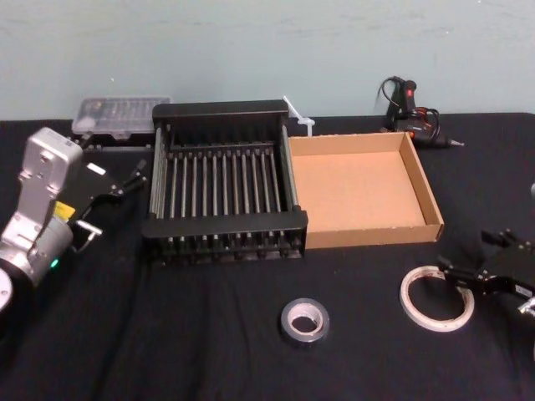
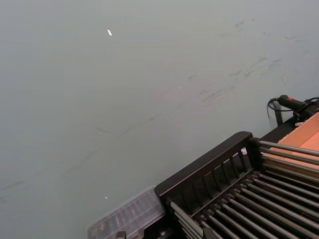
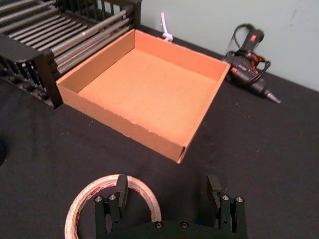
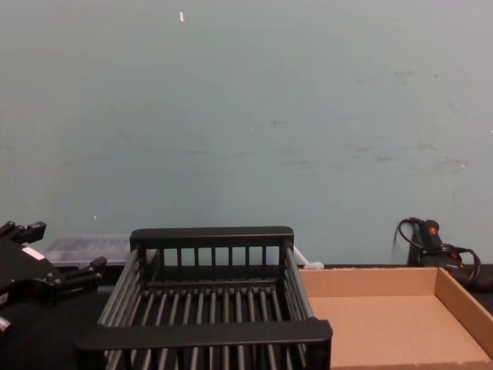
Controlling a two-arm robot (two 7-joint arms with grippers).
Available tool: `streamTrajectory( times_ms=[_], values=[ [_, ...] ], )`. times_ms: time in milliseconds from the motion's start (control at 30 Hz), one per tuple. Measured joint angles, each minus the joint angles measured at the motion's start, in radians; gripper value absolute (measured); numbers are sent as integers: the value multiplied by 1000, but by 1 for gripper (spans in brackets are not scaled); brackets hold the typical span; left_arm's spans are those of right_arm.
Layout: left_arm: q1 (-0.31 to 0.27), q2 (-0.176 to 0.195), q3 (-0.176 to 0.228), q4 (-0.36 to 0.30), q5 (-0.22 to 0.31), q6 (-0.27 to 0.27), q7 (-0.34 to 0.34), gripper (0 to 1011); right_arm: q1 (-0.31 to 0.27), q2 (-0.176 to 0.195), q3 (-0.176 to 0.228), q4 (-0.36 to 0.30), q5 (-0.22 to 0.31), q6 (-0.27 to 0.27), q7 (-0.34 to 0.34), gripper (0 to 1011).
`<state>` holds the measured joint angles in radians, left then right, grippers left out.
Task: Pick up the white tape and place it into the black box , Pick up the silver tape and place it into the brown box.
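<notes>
Right hand, fingers spread apart, hangs low over the near right of the black-draped tabletop, one finger above the rim of the white tape. That roll lies flat just in front of the brown box. To its left the silver tape lies flat, apart from both containers. Black box and brown box stand side by side, walls touching. A pale green wall backs the tabletop; a glue gun and a clear plastic case sit along the rear edge. Left hand, fingers also apart, is raised left of the black box.
</notes>
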<state>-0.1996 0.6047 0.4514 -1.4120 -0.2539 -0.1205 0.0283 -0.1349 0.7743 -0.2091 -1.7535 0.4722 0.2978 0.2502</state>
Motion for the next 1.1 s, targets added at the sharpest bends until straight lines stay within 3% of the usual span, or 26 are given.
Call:
streamTrajectory(
  times_ms=[467,1100],
  values=[
    [0,0,0,0,0,0,0,1001,35,-38,-16,50,-22,70,49,1002],
    [0,0,0,0,0,0,0,1001,48,-74,-8,83,-53,105,82,1002]
  ],
)
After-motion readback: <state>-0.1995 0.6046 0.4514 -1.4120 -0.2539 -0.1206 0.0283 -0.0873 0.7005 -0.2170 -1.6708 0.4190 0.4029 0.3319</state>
